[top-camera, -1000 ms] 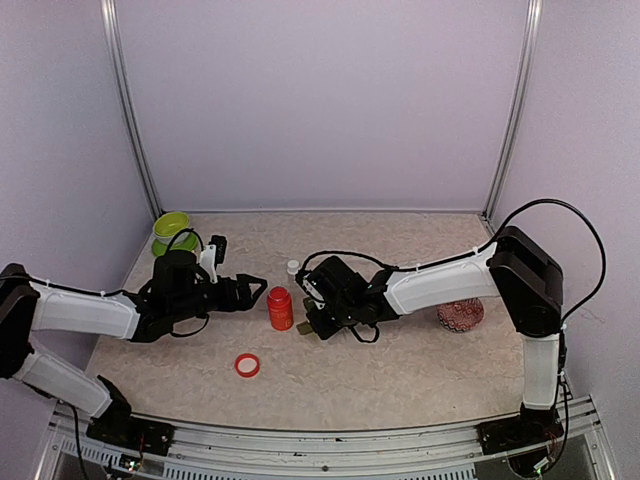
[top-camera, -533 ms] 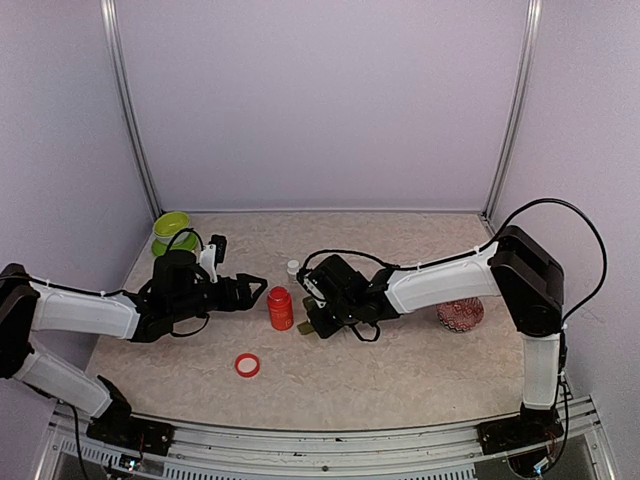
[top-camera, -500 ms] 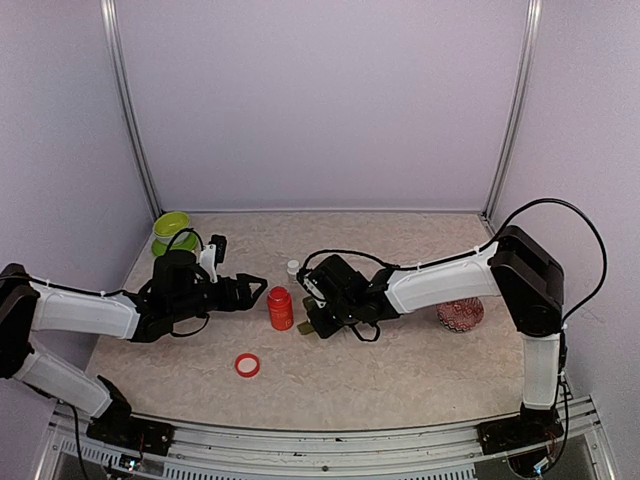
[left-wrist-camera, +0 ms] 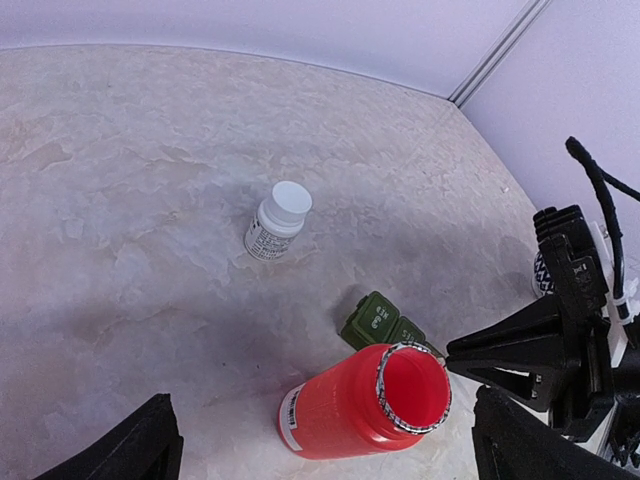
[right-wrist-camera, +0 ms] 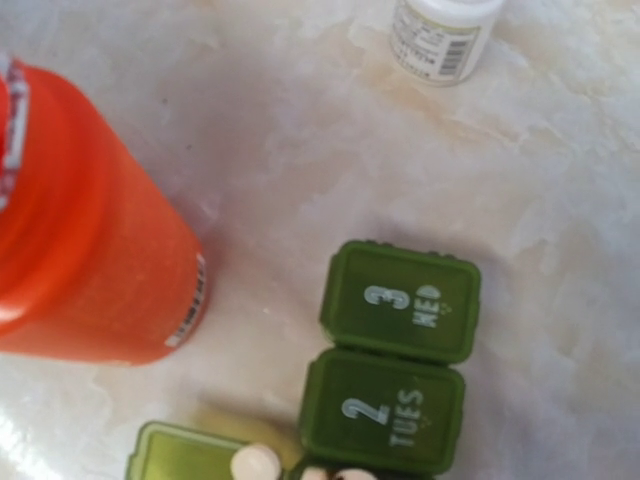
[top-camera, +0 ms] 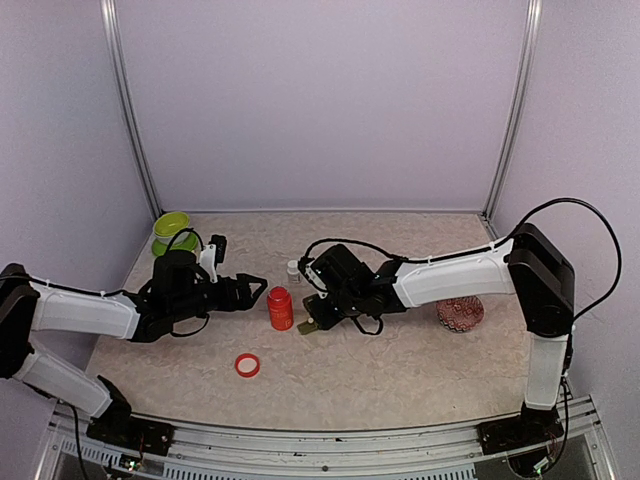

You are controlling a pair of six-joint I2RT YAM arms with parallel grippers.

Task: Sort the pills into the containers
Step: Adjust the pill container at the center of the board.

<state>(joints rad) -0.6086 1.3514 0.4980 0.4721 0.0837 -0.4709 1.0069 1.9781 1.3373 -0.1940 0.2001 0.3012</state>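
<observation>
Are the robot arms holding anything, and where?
Left end effector: open, empty. Right end effector: shut over the containers; whether it holds anything cannot be told.

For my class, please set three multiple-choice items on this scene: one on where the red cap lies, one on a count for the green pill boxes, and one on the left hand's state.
1. Where is the red cap?
A in the lime bowl
B on the table, nearer the arm bases than the red bottle
C on the red bottle

2. How many of the three containers have shut lids?
A none
B one
C two

3. The left hand is:
A open and empty
B shut on the white bottle
C shut on the cap

Key:
1 B, the cap lies alone on the table.
2 C, WED and TUES are shut; the third is open, with white pills showing.
3 A, its fingers stand wide apart and grip nothing.
</observation>
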